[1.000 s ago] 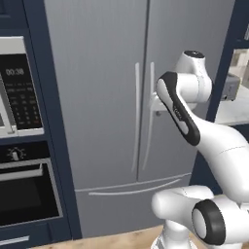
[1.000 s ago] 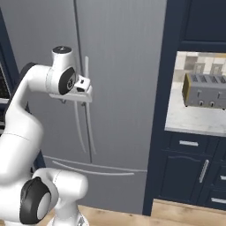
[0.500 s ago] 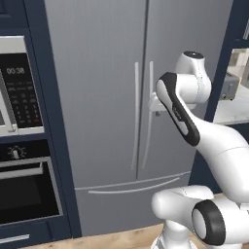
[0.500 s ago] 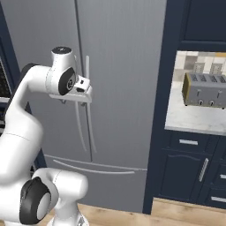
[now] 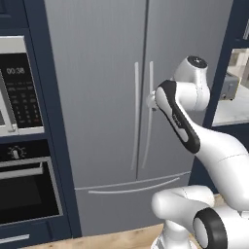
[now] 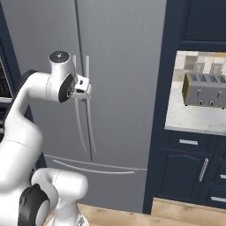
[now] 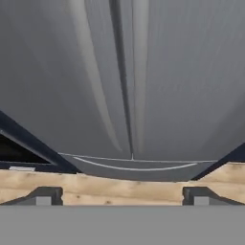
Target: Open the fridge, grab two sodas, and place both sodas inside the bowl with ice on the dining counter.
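Left base view: fridge fills frame centre, brushed grey metal, doors shut, two thin curved handles at the middle seam. Black oven and microwave stack at left edge. Claw hidden behind the arm's wrist near the handles.

Right base view: same fridge at left and centre; a metal toaster on a pale desk at right, navy drawers below.

Hand view: fridge seam runs down frame centre, wood floor below. Claw tips spread wide, holding nothing.
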{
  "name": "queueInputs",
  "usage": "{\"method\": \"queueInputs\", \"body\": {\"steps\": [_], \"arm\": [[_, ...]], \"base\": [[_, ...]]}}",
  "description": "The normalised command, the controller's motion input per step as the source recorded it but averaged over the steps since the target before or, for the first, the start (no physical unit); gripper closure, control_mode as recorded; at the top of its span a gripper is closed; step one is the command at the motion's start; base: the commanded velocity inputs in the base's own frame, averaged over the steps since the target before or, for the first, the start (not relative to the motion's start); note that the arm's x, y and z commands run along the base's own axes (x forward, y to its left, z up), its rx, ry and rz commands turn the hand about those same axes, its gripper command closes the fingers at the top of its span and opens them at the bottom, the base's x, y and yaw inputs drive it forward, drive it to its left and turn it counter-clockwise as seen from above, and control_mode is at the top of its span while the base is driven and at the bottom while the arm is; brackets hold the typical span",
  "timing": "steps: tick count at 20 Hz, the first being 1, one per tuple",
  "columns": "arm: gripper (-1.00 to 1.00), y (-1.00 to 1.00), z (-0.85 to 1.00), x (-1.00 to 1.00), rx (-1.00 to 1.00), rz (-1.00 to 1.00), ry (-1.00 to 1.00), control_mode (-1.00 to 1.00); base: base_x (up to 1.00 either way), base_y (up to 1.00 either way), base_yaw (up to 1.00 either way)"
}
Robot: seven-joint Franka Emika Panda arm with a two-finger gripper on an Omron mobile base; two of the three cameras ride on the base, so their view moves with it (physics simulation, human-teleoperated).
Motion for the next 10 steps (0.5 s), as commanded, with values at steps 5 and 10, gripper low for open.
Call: {"method": "queueInputs", "body": {"steps": [5,10], "arm": [[-1.00,0.05,0.00,0.30,-0.02,-0.02,-0.19,-1.00],[-1.00,-0.21,0.05,0.43,-0.04,-0.01,-0.05,-1.00]], "base": [[0.00,0.00,0.00],[0.00,0.00,0.00]]}}
